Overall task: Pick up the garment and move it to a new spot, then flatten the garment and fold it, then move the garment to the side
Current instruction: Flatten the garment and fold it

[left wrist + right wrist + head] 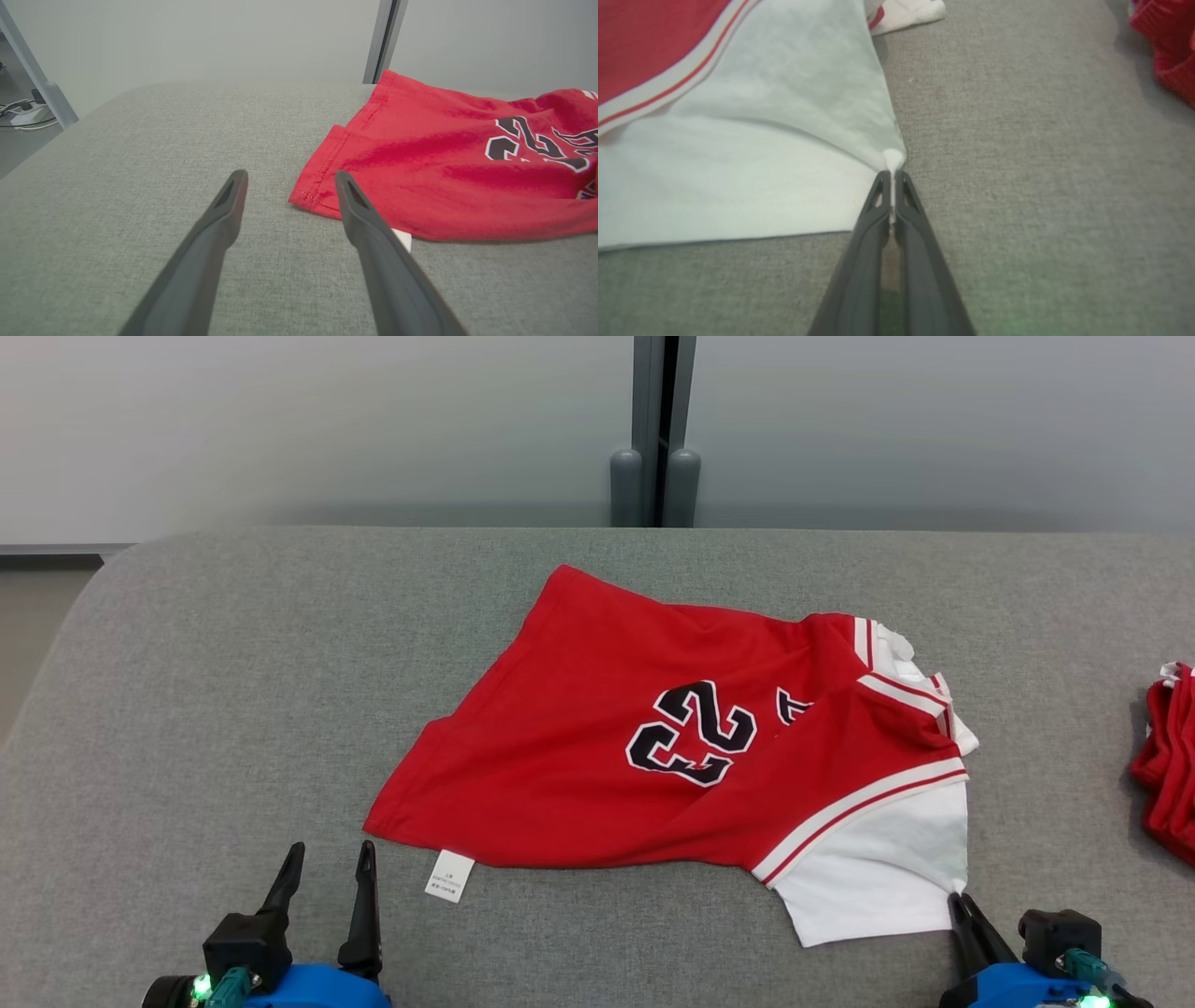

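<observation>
The grey desk [187,663] carries the garment [653,737] near its middle, red, rumpled and unfolded. By my reading the flattening is under way, with folding and the move aside still ahead. Its white sleeve [878,868] lies nearest the robot, and the right gripper [892,176] has its jaws pinched on that sleeve's corner. The left gripper [331,849] hovers just beside the hem corner, jaws wide and holding nothing.

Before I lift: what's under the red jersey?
Grey cushion shows around the jersey; a white tag sticks out from under its hem. Whatever lies beneath the cloth is hidden.
</observation>
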